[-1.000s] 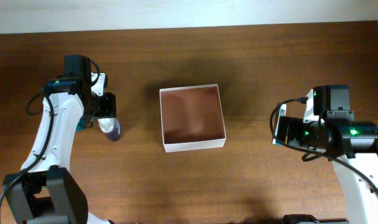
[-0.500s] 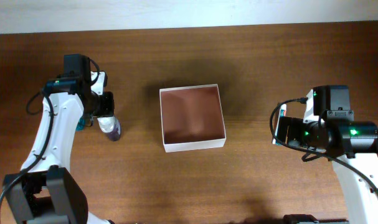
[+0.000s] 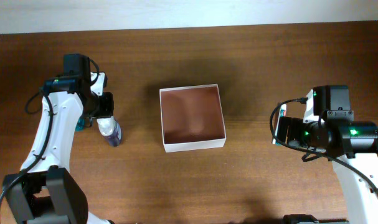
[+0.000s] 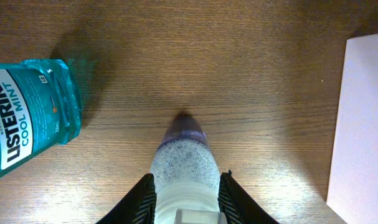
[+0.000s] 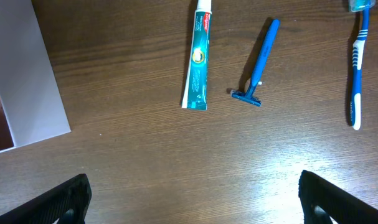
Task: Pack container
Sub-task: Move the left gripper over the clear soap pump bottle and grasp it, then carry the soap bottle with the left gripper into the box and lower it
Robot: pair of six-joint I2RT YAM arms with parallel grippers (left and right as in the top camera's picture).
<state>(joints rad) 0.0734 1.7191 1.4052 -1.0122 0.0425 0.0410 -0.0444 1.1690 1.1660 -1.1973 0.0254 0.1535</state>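
The container [image 3: 193, 146] is a square white-walled box with a reddish-brown floor, at the table's middle and with nothing in it. Its white wall shows at the right edge of the left wrist view [image 4: 363, 124] and at the left of the right wrist view [image 5: 33, 81]. My left gripper [image 3: 105, 121] is shut on the white cap end of a small purple bottle [image 4: 182, 155], left of the container. The bottle [image 3: 113, 134] points down at the wood. My right gripper [image 5: 192, 199] is open and empty over bare wood, right of the container.
A teal Listerine bottle [image 4: 27, 121] stands just left of the held bottle. In the right wrist view, a toothpaste tube [image 5: 197, 59], a blue razor [image 5: 258, 62] and a blue toothbrush [image 5: 358, 68] lie on the wood right of the container.
My left gripper has closed on the purple bottle. The right arm has not moved.
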